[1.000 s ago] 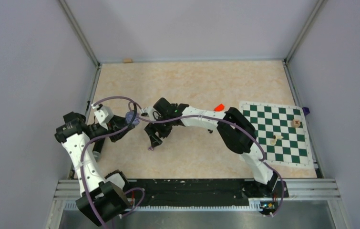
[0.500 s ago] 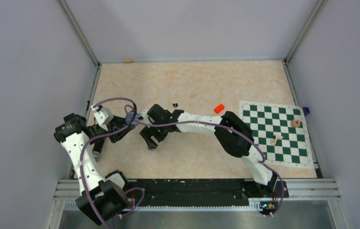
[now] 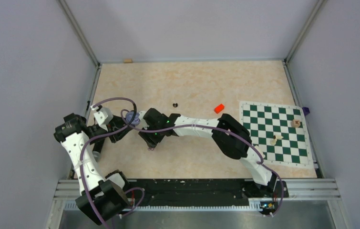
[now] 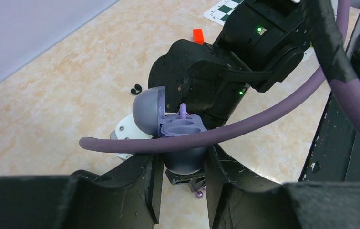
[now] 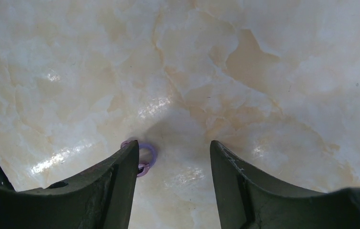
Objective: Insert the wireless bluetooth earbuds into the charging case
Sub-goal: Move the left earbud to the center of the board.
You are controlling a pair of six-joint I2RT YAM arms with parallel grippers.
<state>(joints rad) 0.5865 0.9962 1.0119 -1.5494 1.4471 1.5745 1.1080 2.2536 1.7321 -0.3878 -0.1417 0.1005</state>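
Observation:
My left gripper (image 4: 183,161) is shut on the lilac-grey charging case (image 4: 183,153), which is held upright with its lid (image 4: 148,112) open. A lilac stem (image 4: 183,110) stands up out of the case's insert. In the top view the left gripper (image 3: 126,122) and the case (image 3: 130,116) are at the left. My right gripper (image 5: 174,157) is open and points down at the table, with a lilac earbud (image 5: 145,155) against the inner side of its left finger. That earbud (image 3: 151,149) lies under the right gripper (image 3: 150,142). One black earbud lies farther back.
A small red block (image 3: 219,108) lies right of the black earbud, beside a green-and-white chessboard (image 3: 273,131) with two small pieces on it. A purple cable (image 4: 225,133) crosses in front of the case in the left wrist view. Metal rails edge the table.
The right arm's wrist has moved left and nearer, toward the case, uncovering the black earbud behind it. Its fingers stay over the lilac earbud. The left arm holds the case still.

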